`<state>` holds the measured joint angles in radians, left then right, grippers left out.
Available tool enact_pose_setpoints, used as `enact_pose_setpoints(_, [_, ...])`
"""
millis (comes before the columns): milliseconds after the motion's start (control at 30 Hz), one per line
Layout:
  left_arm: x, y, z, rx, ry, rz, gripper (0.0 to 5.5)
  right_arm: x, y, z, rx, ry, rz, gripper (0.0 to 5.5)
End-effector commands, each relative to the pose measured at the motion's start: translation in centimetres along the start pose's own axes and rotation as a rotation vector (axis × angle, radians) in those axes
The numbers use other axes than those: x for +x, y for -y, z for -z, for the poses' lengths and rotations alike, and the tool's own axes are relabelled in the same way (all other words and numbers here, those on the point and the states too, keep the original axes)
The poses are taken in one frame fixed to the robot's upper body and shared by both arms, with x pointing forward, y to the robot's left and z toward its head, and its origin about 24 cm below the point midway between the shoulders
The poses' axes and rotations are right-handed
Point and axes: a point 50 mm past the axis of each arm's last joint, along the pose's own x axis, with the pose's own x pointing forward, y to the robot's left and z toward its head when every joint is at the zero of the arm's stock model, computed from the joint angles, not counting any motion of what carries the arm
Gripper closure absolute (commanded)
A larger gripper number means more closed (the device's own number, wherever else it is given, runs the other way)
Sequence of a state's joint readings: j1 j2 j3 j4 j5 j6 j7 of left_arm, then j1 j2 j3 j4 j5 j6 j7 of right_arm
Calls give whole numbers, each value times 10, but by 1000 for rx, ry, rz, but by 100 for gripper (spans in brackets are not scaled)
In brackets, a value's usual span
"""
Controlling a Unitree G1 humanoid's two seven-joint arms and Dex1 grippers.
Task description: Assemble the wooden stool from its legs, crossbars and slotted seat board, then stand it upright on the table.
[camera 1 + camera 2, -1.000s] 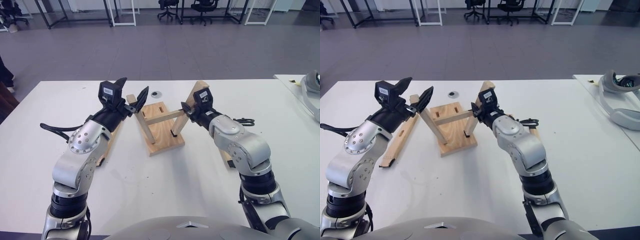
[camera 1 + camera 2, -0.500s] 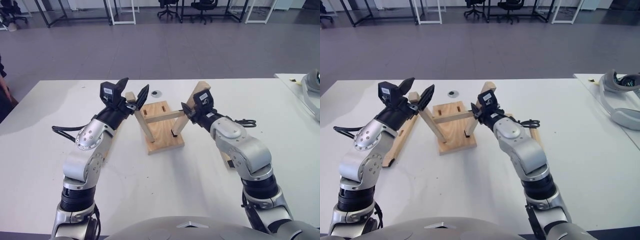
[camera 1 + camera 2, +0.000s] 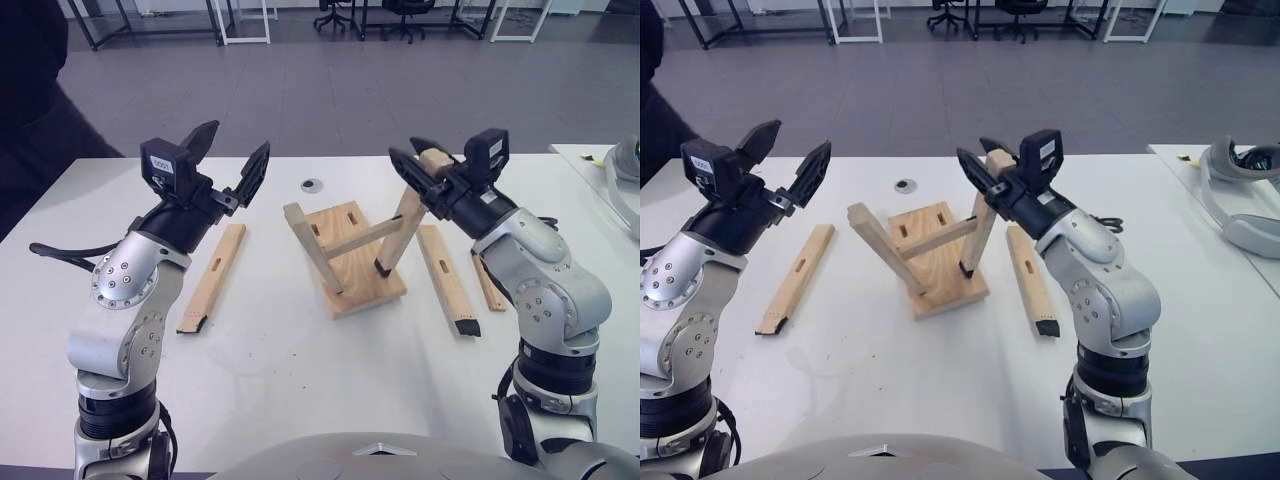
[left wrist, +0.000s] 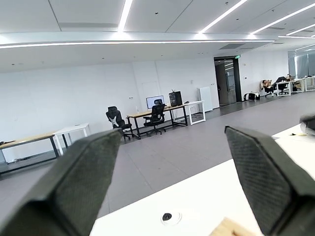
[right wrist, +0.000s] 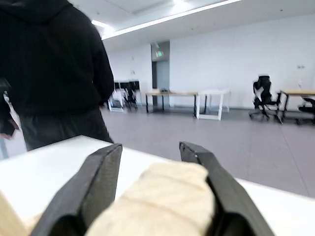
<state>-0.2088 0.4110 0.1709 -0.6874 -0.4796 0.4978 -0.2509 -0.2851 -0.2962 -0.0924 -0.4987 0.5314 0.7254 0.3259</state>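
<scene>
A part-built stool lies at the table's middle: the slotted seat board (image 3: 365, 285) lies flat, and two legs (image 3: 313, 247) (image 3: 404, 228) joined by a crossbar (image 3: 362, 237) stick up from it at a slant. My right gripper (image 3: 405, 150) is shut on the top end of the right-hand leg (image 5: 162, 196), which sits between its fingers (image 5: 93, 182). My left gripper (image 3: 238, 140) hangs open and empty above the table's left side, apart from the stool. A loose leg (image 3: 212, 275) lies flat below it.
Two more loose wooden pieces (image 3: 446, 275) (image 3: 488, 286) lie flat to the right of the seat board. A small round grommet (image 3: 312, 185) sits behind the stool. A white headset (image 3: 1240, 200) rests at the far right. A black cable (image 3: 50, 250) trails off at the left.
The head camera has barely shifted. My left gripper has drawn back from the left leg and risen. The right gripper has moved up the right leg to its top end, and the part-built stool now sits farther right.
</scene>
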Motion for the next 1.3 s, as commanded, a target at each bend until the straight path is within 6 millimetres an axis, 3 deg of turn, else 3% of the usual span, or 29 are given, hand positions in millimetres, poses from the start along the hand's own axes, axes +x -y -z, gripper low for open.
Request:
enact_pose_setpoints(33, [2,2,-1,7,-11,6,165,-5,16,14,37,-62,88,333])
enact_pose_setpoints(100, [3,0,-1,18,-20,3,165,-9,15,14,33,-58,70,333])
enact_pose_setpoints(200, [6,-5,0,51,-49,-37,165,-8,12,-4,31,32,29,333])
enact_pose_setpoints(333, [13,3,2,19,-57,-45,165,-4,2,-13,32,66,-30,333])
enact_pose_setpoints(567, [18,24,-9,50,-23,16,165,-12,6,6,36,-8,28,333])
enact_pose_setpoints(800, [13,40,-17,80,-25,100,165,-16,-6,16,55,-30,15,333])
enact_pose_setpoints(967, [9,30,6,79,-139,70,165,-16,-7,16,42,-32,17,333])
enact_pose_setpoints(1300, [4,36,36,147,-262,138,165,-18,6,18,46,-20,137,333])
